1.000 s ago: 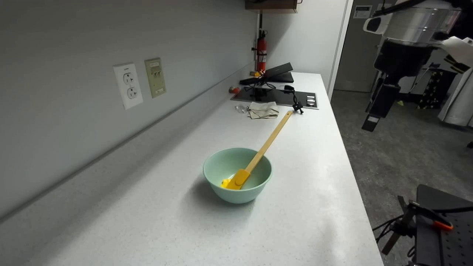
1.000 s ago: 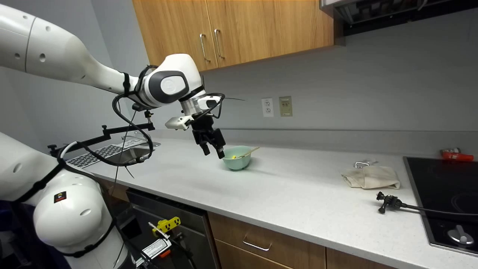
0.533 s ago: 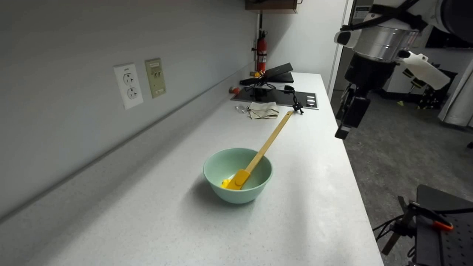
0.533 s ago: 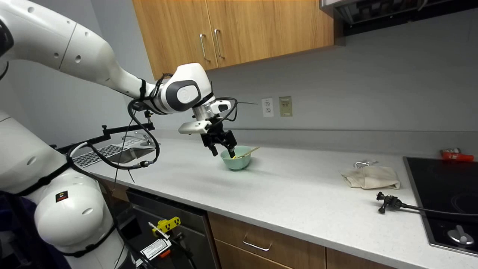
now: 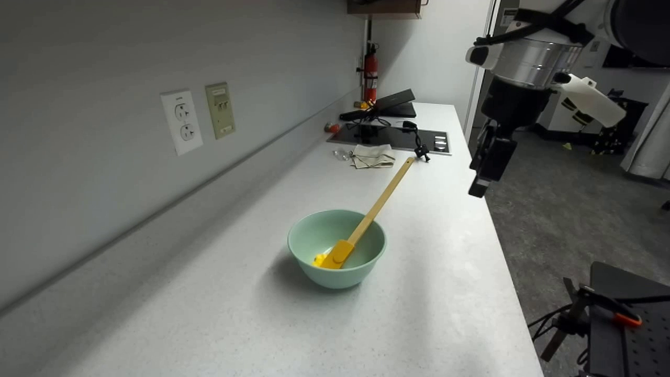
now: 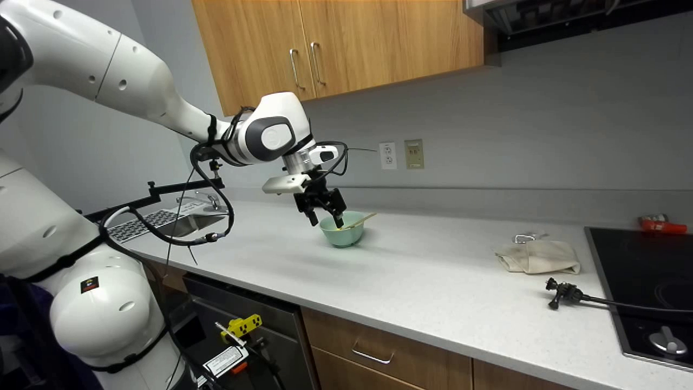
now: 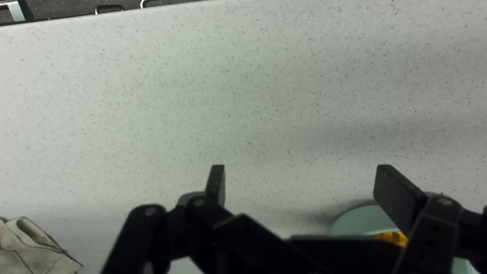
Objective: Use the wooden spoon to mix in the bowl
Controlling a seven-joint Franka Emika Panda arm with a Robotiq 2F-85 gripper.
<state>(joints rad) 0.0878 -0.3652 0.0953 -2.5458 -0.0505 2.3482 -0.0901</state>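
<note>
1. In an exterior view, the spoon (image 5: 381,201) has its yellow head inside the bowl (image 5: 314,238) and its wooden handle slanting up over the rim. It is to the left of the gripper (image 7: 298,175) there, and apart from it.

2. The bowl stands upright on the counter (image 5: 251,330), lower than the gripper and well away from it. In the wrist view it shows at the lower right, partly hidden behind a finger (image 7: 396,194).

3. A small yellow piece (image 5: 318,259) is in the bowl, just beside the spoon's head; I cannot tell whether the two touch.

4. The gripper is spread wide, with counter surface showing through the gap. It hangs in the air below the white arm (image 6: 273,135).

5. A folded cloth (image 7: 34,247) lies to the gripper's lower left in the wrist view. Just beside the cloth is a shiny item (image 6: 524,238), too small to identify.

6. In an exterior view, far right of the gripper, a black mount (image 6: 566,292) lies on the counter, its stem crossing the edge of the cooktop (image 6: 639,265).

7. Also right of the gripper, but higher, an outlet (image 6: 388,156) and a switch plate (image 6: 414,154) are on the wall (image 6: 541,141). The sink (image 6: 197,221) is to its left.
</note>
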